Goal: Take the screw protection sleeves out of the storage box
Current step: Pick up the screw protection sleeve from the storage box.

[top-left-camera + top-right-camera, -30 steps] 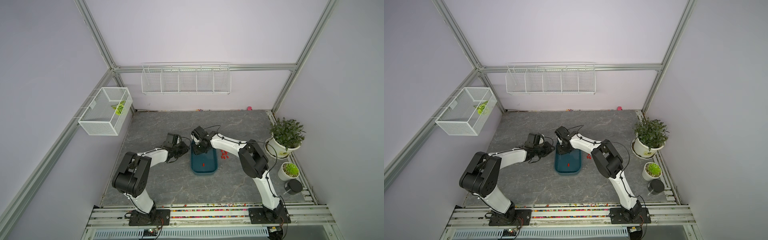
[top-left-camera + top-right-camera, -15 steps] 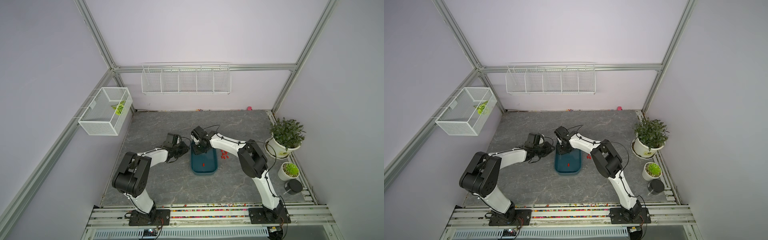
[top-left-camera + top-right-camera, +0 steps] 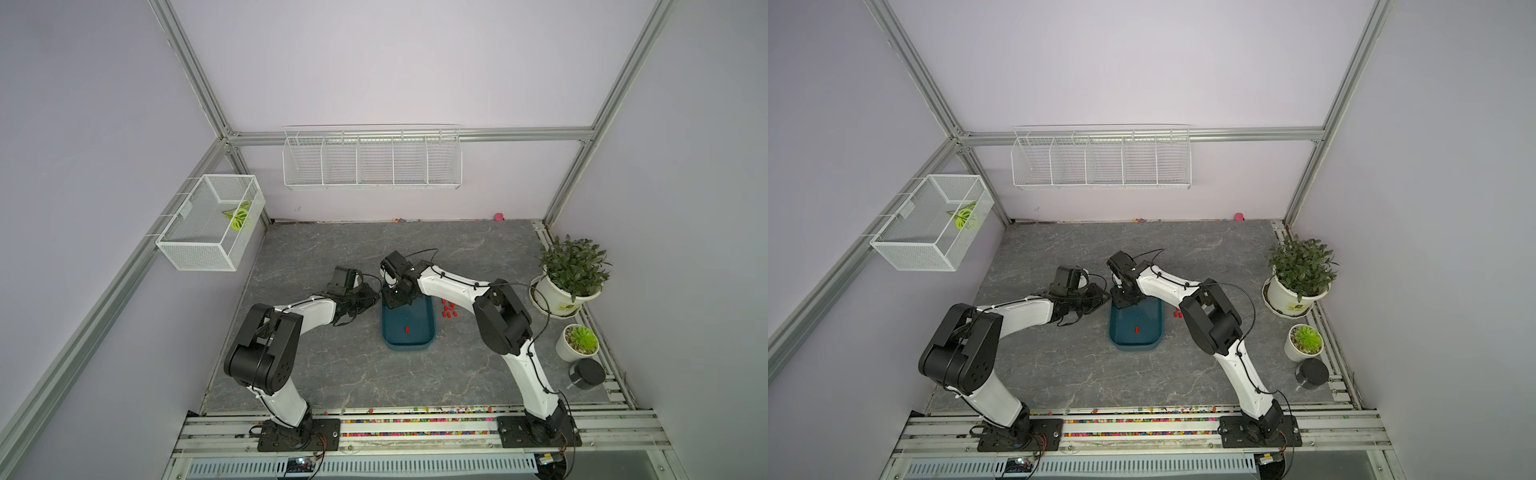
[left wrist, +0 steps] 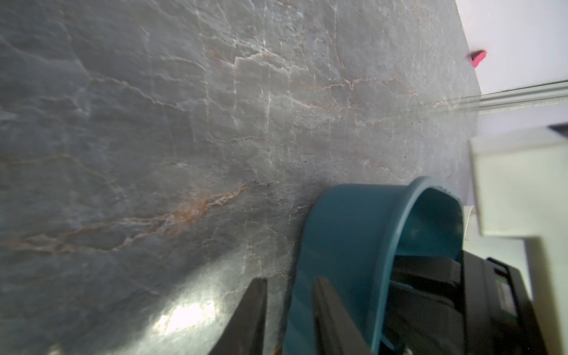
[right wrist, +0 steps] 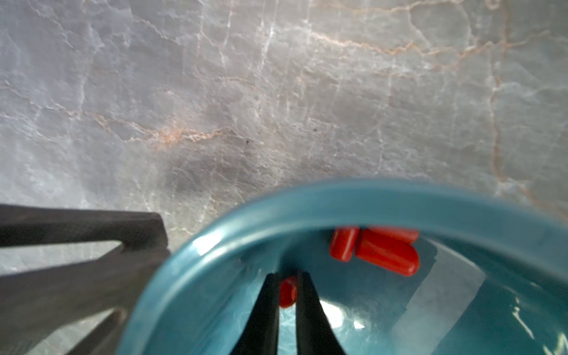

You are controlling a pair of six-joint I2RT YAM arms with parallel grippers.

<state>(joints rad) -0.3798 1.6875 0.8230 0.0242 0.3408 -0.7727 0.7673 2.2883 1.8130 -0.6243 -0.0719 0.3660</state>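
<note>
Mid-frame, the left gripper [image 3: 375, 296] waits just outside the storage box [image 3: 409, 347], while the right gripper [image 5: 288, 278] pinches one screw protection sleeve [image 5: 287, 293] inside.

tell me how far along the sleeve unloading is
Done: a cluster of red sleeves lies on the table beside the storage box. In hand: the left gripper holds nothing; the right gripper pinches one sleeve inside. Left: that one, a few more sleeves by the wall and a lone sleeve mid-box.
</note>
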